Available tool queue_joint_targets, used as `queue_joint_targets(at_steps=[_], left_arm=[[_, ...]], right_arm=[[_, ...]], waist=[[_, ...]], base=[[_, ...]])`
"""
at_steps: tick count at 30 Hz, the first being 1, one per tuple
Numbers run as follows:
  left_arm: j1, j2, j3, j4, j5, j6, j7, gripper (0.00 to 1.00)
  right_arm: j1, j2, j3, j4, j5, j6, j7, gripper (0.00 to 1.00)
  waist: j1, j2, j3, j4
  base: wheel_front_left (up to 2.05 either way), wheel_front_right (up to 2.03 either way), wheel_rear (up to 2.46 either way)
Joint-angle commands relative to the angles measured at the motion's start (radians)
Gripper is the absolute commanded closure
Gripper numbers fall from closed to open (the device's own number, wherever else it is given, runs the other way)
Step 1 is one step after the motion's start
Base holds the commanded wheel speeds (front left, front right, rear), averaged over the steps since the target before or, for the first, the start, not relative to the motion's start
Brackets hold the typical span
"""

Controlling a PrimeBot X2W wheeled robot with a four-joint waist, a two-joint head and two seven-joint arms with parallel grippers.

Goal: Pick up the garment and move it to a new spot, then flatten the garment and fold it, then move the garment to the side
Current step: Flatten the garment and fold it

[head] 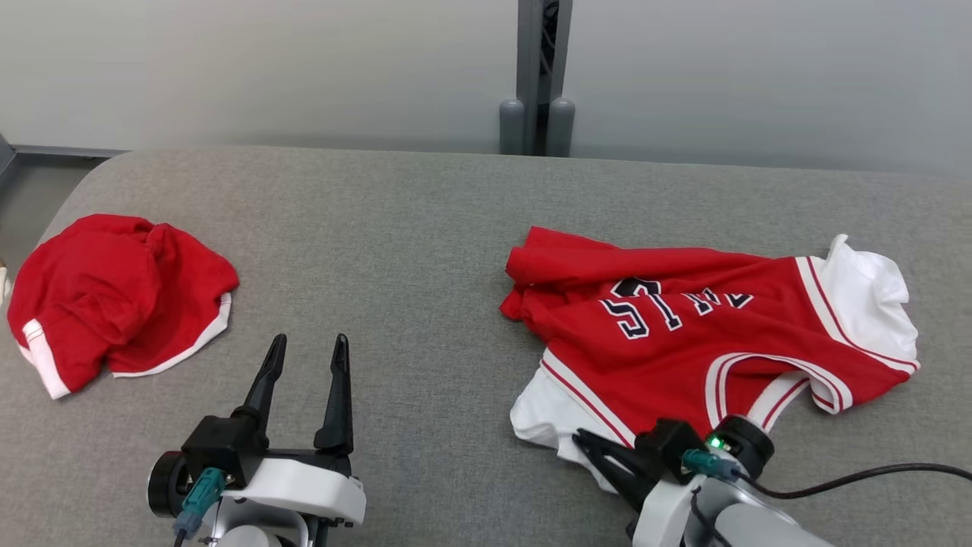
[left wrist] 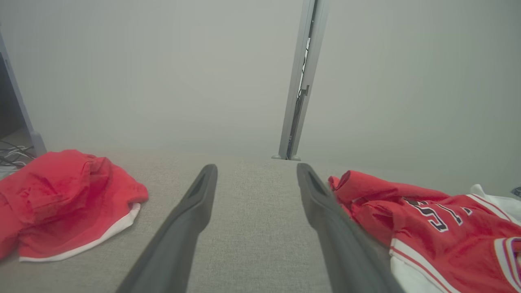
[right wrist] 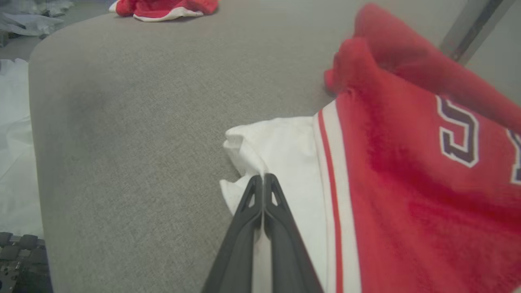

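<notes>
At far left a second red garment (head: 114, 304) sits bunched near the table (head: 425, 228) edge. The left gripper (head: 310, 340), lower left, holds its jaws wide apart over bare cloth. Right of centre the jersey (head: 706, 327) lies rumpled. The right gripper (right wrist: 263, 177) is pinched onto its white near corner. Only the grasp looks made, so moving, flattening and folding remain. The open middle offers room.

Lighting even, diffuse; shadows faint and soft. Head view sharp. Right wrist view: red jersey (right wrist: 411, 195) blurred at right of frame.
</notes>
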Motion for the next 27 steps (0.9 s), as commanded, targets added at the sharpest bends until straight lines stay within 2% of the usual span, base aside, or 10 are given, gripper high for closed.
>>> queue_joint_targets(at_steps=[1, 5, 8, 14, 21, 27], left_arm=[[0.005, 0.004, 0.004, 0.0, -0.004, 0.001, -0.003, 0.0], [0.02, 0.004, 0.015, -0.001, -0.007, 0.003, -0.003, 0.0], [0.03, 0.003, 0.019, 0.003, -0.01, -0.001, -0.003, 0.0], [0.023, 0.003, 0.015, 0.0, -0.017, 0.0, -0.003, 0.0], [0.014, 0.004, 0.008, 0.001, -0.02, 0.004, -0.003, 0.0], [0.01, 0.004, 0.003, 0.001, -0.022, 0.006, -0.003, 0.0]], right_arm=[[0.004, -0.014, -0.026, -0.02, -0.006, 0.0, -0.002, 1.0], [0.033, -0.062, -0.127, -0.098, -0.019, 0.0, -0.002, 1.0], [0.07, -0.128, -0.25, -0.191, -0.069, 0.0, -0.002, 1.0], [0.135, -0.194, -0.507, -0.331, -0.175, 0.0, -0.002, 1.0], [0.218, -0.184, -0.788, -0.483, -0.32, 0.0, -0.002, 1.0], [0.296, -0.142, -0.988, -0.523, -0.459, 0.0, -0.002, 1.0]], waist=[[-0.0001, 0.0, -0.011, -0.021], [-0.0001, 0.0, -0.027, -0.064], [-0.0001, 0.0, -0.043, -0.112], [-0.0001, 0.0, -0.046, -0.177], [-0.0001, 0.0, -0.043, -0.221], [-0.0001, 0.0, -0.04, -0.233]], base=[[0.0, 0.0, 0.0], [0.0, 0.0, 0.0], [0.0, 0.0, 0.0], [0.0, 0.0, 0.0], [0.0, 0.0, 0.0], [0.0, 0.0, 0.0]])
